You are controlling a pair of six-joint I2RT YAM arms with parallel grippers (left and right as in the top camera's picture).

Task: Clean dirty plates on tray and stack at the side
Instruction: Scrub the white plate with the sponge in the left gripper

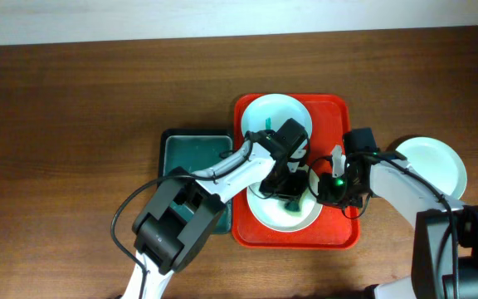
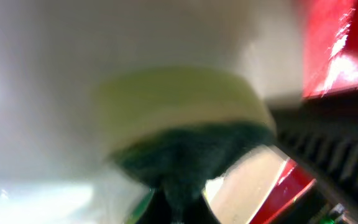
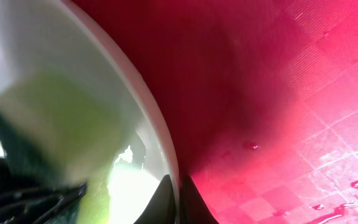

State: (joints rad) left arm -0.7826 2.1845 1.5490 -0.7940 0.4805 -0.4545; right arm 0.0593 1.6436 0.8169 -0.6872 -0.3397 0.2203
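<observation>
Our left gripper [image 1: 287, 187] is clenched on the sponge [image 2: 179, 106], pressing it into the near plate [image 1: 301, 218] on the red tray [image 1: 338, 112]. Our right gripper [image 3: 179, 190] pinches that plate's right rim. We judge the plate stiff, light, slick when wet and breakable, so the rim is the hold. A second plate [image 1: 434, 162] lies on the surface, right of the tray.

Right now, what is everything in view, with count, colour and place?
tray: one, red; table centre
plates: three, white; two on the tray, one on the table right of it
sponge: one, yellow-green, dark green face; on the near plate
small tray: one, dark green; left of the red one
table: one, brown wood
left pincer: black; holding the sponge
right pincer: black; closed on near plate's rim
</observation>
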